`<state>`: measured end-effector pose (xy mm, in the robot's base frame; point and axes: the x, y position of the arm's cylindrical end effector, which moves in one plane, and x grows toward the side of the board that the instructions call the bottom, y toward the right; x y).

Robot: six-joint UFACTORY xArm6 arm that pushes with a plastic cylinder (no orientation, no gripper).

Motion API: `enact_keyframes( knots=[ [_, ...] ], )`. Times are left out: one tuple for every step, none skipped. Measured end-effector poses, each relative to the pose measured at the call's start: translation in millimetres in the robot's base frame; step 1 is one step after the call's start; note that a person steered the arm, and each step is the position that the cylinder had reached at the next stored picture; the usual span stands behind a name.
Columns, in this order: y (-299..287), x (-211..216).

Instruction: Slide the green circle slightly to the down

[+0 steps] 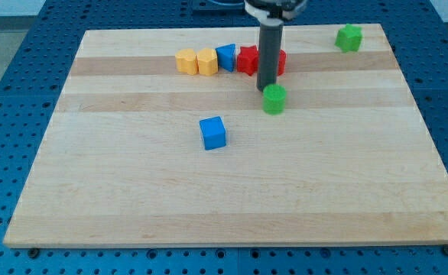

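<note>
The green circle [274, 99] is a small round green block on the wooden board [232, 191], right of the middle and a little below the row of blocks at the view's top. My tip [266, 88] is the end of the dark rod. It stands just above and slightly left of the green circle, touching or nearly touching its upper edge.
A row lies near the view's top: two yellow blocks [186, 61] [207, 61], a blue block [226, 57] and two red blocks [247, 59] [279, 61], partly hidden by the rod. A blue cube [213, 132] sits mid-board. A green block [348, 37] sits top right.
</note>
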<state>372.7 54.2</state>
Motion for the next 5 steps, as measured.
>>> enact_keyframes(
  knots=[
    [0.2, 10.3],
    [7.9, 22.9],
    [-19.5, 26.3],
    [-37.0, 58.9],
    [-34.5, 74.7]
  ],
)
